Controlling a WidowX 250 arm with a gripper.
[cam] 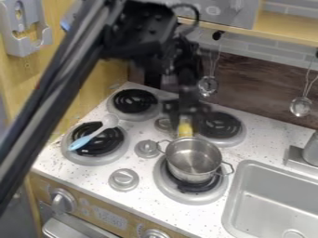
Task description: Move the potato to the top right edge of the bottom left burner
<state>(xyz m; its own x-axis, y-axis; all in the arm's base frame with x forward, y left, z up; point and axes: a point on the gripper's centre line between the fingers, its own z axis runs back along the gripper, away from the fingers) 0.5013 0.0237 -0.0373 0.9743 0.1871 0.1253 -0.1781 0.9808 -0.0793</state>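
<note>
1. The black gripper hangs over the stove, near the middle of the scene, just behind the pot. How far it is open cannot be told, nor whether it has hold of anything.
2. The potato, yellow and partly hidden, is at the gripper's lower end, just beyond the far rim of the pot; whether it touches the stove top is unclear. It is well apart from the bottom left burner.
3. The metal pot stands upright on the bottom right burner, with a loop handle on each of two sides.
4. The top right burner lies behind and to the right of the pot.
5. Between the left and right burners are three round knobs: a front one, a middle one and a back one, partly covered by the arm.
6. The spoon lies slantwise across the bottom left burner, blue handle toward the lower left, pale bowl past the coil's upper right side.
7. The top left burner sits behind the spoon.
8. Farther right is the sink.
</note>
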